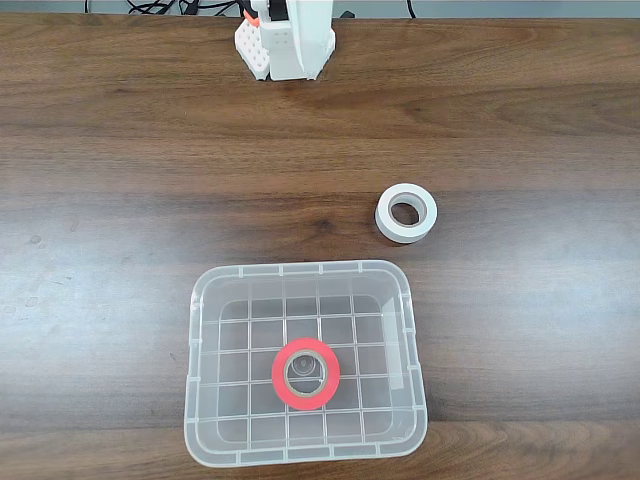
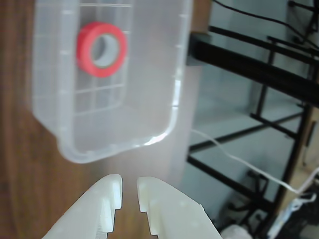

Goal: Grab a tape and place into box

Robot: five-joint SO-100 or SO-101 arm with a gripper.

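Observation:
The red tape (image 1: 306, 374) lies flat inside the clear box (image 1: 300, 268), on its grid bottom a little toward the near side in the fixed view. In the wrist view the same red tape (image 2: 101, 49) shows through the box (image 2: 173, 119) at the upper left. My gripper (image 2: 129, 182) rises from the bottom edge of the wrist view, well away from the box. Its two white fingers (image 2: 109, 191) stand almost together with only a narrow slit between them, and nothing is held.
A white roll of tape (image 1: 406, 213) lies on the brown wooden table (image 1: 120, 200), up and to the right of the box. My white gripper shows at the far edge in the fixed view. Beyond the table edge the wrist view shows black frame bars (image 2: 249, 69) and cables.

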